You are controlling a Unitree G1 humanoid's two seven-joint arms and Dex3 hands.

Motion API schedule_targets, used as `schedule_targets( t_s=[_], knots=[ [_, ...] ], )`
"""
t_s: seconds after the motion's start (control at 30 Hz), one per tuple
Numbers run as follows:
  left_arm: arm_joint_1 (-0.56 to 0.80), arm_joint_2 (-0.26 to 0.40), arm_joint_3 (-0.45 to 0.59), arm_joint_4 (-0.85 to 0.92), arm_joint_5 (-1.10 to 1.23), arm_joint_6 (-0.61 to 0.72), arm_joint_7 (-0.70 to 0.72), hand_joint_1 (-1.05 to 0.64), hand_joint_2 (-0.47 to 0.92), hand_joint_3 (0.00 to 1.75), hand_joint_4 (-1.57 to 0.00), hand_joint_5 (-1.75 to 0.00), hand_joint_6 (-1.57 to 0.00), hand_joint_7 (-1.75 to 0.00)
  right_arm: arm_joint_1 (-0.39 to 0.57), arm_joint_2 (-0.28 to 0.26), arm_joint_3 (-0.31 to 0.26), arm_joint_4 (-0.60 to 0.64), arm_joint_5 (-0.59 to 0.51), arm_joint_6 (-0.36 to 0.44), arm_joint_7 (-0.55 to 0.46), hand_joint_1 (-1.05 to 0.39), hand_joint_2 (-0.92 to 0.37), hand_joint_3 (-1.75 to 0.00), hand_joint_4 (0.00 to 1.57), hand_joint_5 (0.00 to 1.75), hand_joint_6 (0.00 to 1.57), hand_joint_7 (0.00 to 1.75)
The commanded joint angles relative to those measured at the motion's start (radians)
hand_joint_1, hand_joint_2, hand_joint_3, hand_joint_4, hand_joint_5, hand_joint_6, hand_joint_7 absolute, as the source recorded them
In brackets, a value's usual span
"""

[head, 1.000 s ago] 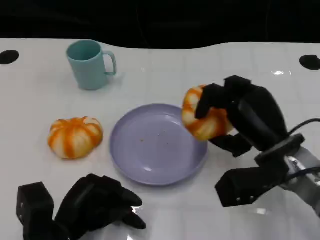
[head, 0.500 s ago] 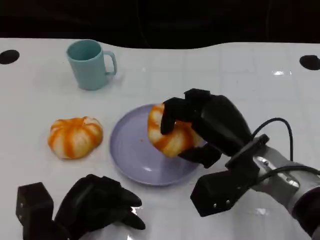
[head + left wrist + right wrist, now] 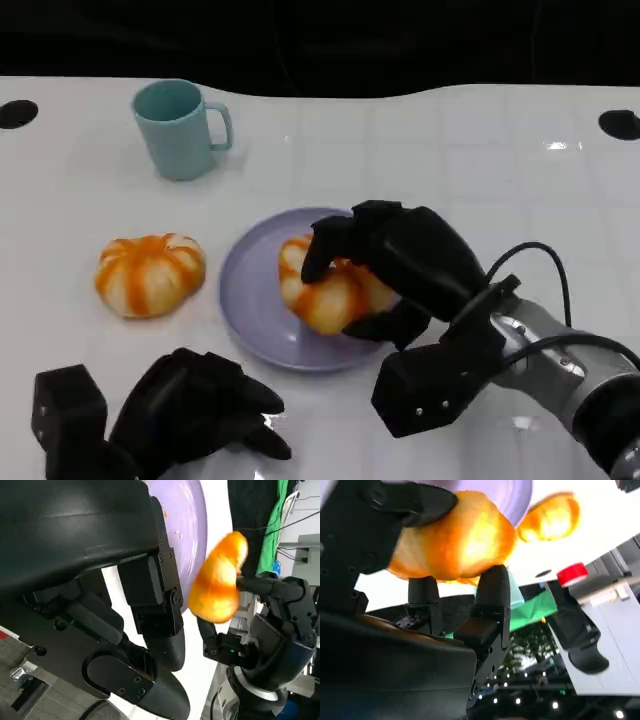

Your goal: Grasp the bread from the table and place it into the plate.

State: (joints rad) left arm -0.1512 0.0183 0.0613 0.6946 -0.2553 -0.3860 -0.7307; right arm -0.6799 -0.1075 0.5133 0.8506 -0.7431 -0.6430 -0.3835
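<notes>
Two other things beside plate (image 3: 250, 300): teal mug (image 3: 180, 128), second bread (image 3: 148, 273).

No readable text, labels, brands, numbers or signs anywhere.
</notes>
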Motion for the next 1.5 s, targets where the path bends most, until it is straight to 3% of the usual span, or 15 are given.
schedule_targets(
  t_s=[0.03,0.1,0.2,0.4,0.63,0.87,1.2,1.33,1.37,1.4,1.47,1.5],
  knots=[
    [0.010,0.017,-0.002,-0.004,0.010,-0.011,0.006,-1.05,0.77,0.00,-1.57,-0.24,-1.57,-0.02,-0.005,-0.027,-0.007,-0.046,0.022,0.053,0.097,-0.36,-0.86,-0.29,0.48,1.03,0.54,0.45],
    [0.009,0.016,-0.002,-0.003,0.010,-0.012,0.007,-1.05,0.77,0.00,-1.57,-0.25,-1.57,-0.02,0.000,-0.038,-0.001,-0.079,0.011,0.097,0.148,-0.50,-0.91,-0.25,0.33,0.82,0.47,0.28],
    [0.008,0.014,-0.002,-0.003,0.007,-0.005,0.005,-1.05,0.77,0.00,-1.57,-0.25,-1.57,-0.02,0.016,-0.055,0.007,-0.144,-0.010,0.161,0.204,-0.66,-0.92,-0.30,0.18,0.67,0.35,0.15],
    [0.007,0.013,-0.001,0.001,0.003,-0.007,-0.002,-1.05,0.77,0.00,-1.57,-0.24,-1.57,-0.01,0.052,-0.081,0.014,-0.242,-0.021,0.234,0.259,-0.74,-0.92,-0.37,0.12,0.61,0.27,0.07],
    [0.011,0.012,-0.004,-0.007,0.008,0.001,0.008,-1.05,0.77,0.00,-1.57,-0.25,-1.57,-0.01,0.111,-0.118,-0.014,-0.359,0.022,0.262,0.343,-0.82,-0.92,-0.42,0.06,0.58,0.21,0.03],
    [0.010,0.011,-0.004,-0.012,0.004,0.018,0.011,-1.05,0.76,0.00,-1.57,-0.25,-1.57,-0.02,0.182,-0.147,-0.054,-0.457,0.096,0.259,0.412,-0.83,-0.92,-0.43,0.08,0.60,0.23,0.03],
    [0.006,0.009,-0.003,-0.013,0.000,0.021,0.003,-1.05,0.76,0.00,-1.57,-0.25,-1.57,-0.02,0.325,-0.147,-0.140,-0.516,0.210,0.136,0.327,-0.64,-0.92,-0.32,0.37,0.77,0.53,0.17],
    [0.004,0.008,-0.004,-0.010,0.004,0.010,0.007,-1.05,0.76,0.00,-1.57,-0.24,-1.57,-0.02,0.381,-0.134,-0.182,-0.519,0.290,0.077,0.323,-0.56,-0.92,-0.21,0.50,1.04,0.68,0.26],
    [0.003,0.007,-0.003,-0.007,0.003,0.005,0.006,-1.05,0.76,0.00,-1.57,-0.24,-1.57,-0.02,0.397,-0.130,-0.193,-0.519,0.317,0.063,0.327,-0.54,-0.92,-0.21,0.53,1.33,0.73,0.38],
    [0.003,0.006,-0.003,-0.007,0.004,0.004,0.007,-1.05,0.76,0.00,-1.57,-0.24,-1.57,-0.02,0.417,-0.126,-0.205,-0.523,0.350,0.057,0.339,-0.53,-0.92,-0.21,0.54,1.48,0.69,0.58],
    [0.003,0.007,-0.004,-0.006,0.006,0.001,0.008,-1.05,0.76,0.00,-1.57,-0.24,-1.57,-0.02,0.446,-0.126,-0.220,-0.534,0.396,0.051,0.359,-0.52,-0.92,-0.22,0.61,1.69,0.56,1.13],
    [0.003,0.007,-0.004,-0.006,0.007,0.002,0.009,-1.05,0.76,0.00,-1.57,-0.25,-1.57,-0.02,0.461,-0.127,-0.228,-0.537,0.420,0.041,0.370,-0.52,-0.92,-0.22,0.62,1.72,0.54,1.24]
  ],
)
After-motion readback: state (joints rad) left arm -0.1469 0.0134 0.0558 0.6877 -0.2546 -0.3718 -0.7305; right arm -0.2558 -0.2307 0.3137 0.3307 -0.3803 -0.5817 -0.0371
